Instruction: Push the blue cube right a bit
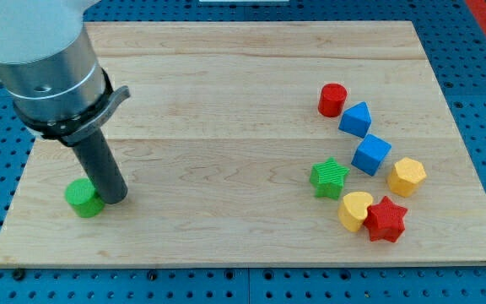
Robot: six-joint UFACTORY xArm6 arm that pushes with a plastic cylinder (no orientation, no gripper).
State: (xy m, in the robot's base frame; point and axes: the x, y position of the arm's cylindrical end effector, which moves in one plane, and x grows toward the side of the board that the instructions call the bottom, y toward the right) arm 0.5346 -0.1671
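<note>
Blue cube [370, 154] far right of my tip [115, 199]

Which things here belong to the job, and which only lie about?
Job: blue cube; my tip, far at the view's left, beside the green cylinder.

Lying about: blue triangular block, red cylinder, green star, yellow hexagon, yellow heart, red star.

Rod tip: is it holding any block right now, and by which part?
Nothing is held. My tip rests beside the green block at the view's left, far from the blue cube.
</note>
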